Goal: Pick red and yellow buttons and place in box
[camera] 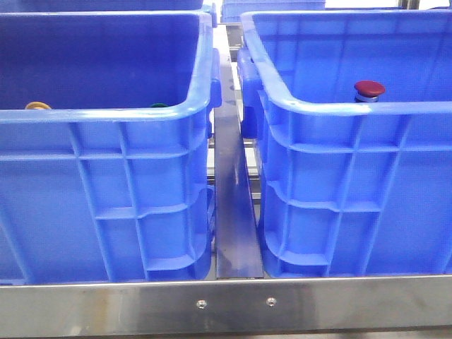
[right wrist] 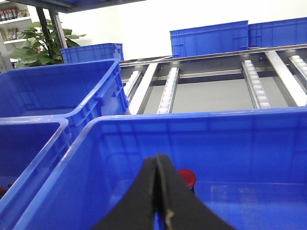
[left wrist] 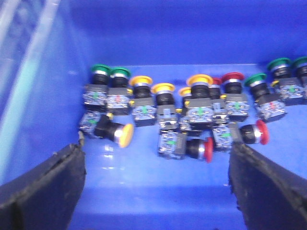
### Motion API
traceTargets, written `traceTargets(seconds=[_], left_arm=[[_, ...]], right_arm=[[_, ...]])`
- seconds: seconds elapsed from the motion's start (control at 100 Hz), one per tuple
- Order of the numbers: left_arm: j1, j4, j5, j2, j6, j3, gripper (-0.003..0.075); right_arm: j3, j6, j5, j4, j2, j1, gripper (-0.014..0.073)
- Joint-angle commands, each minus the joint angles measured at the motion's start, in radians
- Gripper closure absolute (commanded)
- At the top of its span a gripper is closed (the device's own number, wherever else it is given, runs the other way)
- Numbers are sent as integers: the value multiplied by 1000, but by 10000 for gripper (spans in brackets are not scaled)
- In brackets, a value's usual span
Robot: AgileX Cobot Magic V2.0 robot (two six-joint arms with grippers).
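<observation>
Left crate (camera: 106,176): yellow cap (camera: 38,106) and green cap (camera: 158,105) just peek over the near rim. Left wrist view shows its floor covered with a cluster of red, yellow and green buttons (left wrist: 192,115), some upright, some tipped; left gripper (left wrist: 156,187) hangs over them, jaws wide, nothing held. Right crate (camera: 353,176), the box: one red button (camera: 369,89) upright inside. Right gripper (right wrist: 158,191) above it, fingers pressed together, empty.

Warehouse-like workshop: roller conveyor rails (right wrist: 168,91), stacked blue crates (right wrist: 208,37).
</observation>
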Motion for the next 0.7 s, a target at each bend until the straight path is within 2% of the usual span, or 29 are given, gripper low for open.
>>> traceTargets(seconds=[0.0,0.1,0.23,0.46,0.69], left_arm=[[3,-60,-50,78,37,-67,143],[3,-183,20,204,131,-133,143],[3,-287,8,369,215,-214,143],[3,-262,-43,583,219,-327,143],[3,-260,-53,736,278,-394,143]], right_arm=[[-25,-13,26,-1,-2,-6,690],[-25,-13,26,-1,-2,-6,690],[-25,-13,26,-1,-2,-6,690],[-25,-13,25,-1,-2,-6,690],[-25,-13,18,-1,-2,-6,690]])
